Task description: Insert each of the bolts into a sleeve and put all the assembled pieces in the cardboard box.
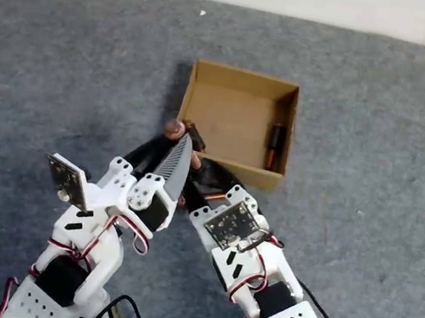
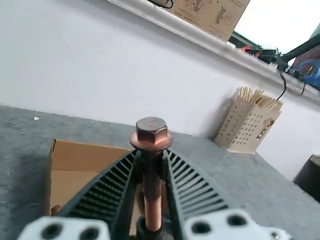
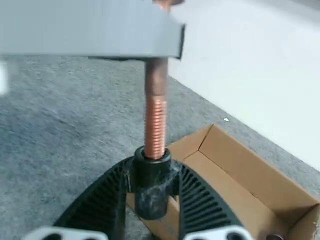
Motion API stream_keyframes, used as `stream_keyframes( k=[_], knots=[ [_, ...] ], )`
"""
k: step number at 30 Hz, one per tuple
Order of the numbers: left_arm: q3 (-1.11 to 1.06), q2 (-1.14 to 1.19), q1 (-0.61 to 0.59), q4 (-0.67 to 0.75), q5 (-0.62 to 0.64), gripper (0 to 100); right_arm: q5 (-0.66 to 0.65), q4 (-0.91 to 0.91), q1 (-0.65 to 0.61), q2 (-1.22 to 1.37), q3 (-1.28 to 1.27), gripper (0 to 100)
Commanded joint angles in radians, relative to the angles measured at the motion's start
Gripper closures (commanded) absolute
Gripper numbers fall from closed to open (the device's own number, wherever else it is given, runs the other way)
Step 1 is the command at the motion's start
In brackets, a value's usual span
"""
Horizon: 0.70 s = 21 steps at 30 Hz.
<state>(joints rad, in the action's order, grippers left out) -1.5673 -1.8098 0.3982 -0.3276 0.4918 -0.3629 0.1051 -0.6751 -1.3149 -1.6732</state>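
Observation:
My left gripper [image 2: 151, 156] is shut on a copper bolt [image 2: 151, 137], head up, just outside the cardboard box's [image 1: 235, 114] near left corner. The bolt's threaded end [image 3: 156, 125] enters the top of a black sleeve [image 3: 151, 187], which my right gripper [image 3: 151, 175] is shut on from below. In the high view the left gripper [image 1: 177, 152] and right gripper [image 1: 198, 171] meet at that corner, with the bolt head [image 1: 174, 128] on top. An assembled bolt and sleeve [image 1: 275, 146] lies inside the box against its right wall.
The box [image 2: 75, 167] sits open on the grey felt table [image 1: 379, 112]. A white wall [image 2: 100, 65] runs behind the table. A wooden holder full of sticks [image 2: 250, 125] stands by the wall, far from the arms.

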Motion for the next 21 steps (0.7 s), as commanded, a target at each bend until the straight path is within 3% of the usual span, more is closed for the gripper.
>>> stream_keyframes(
  k=[1,11,21],
  knots=[
    [0.005,-0.012,0.019,-0.026,-0.041,99,-0.003,0.038,0.019,-0.021,-0.073,99.3],
    [-0.028,-0.012,0.019,-0.109,-0.048,99,-0.011,0.031,0.019,-0.021,-0.079,99.3],
    [-0.099,-0.012,0.165,-0.195,-0.301,97,-0.006,0.030,0.077,-0.021,-0.081,99.3]
  ],
)
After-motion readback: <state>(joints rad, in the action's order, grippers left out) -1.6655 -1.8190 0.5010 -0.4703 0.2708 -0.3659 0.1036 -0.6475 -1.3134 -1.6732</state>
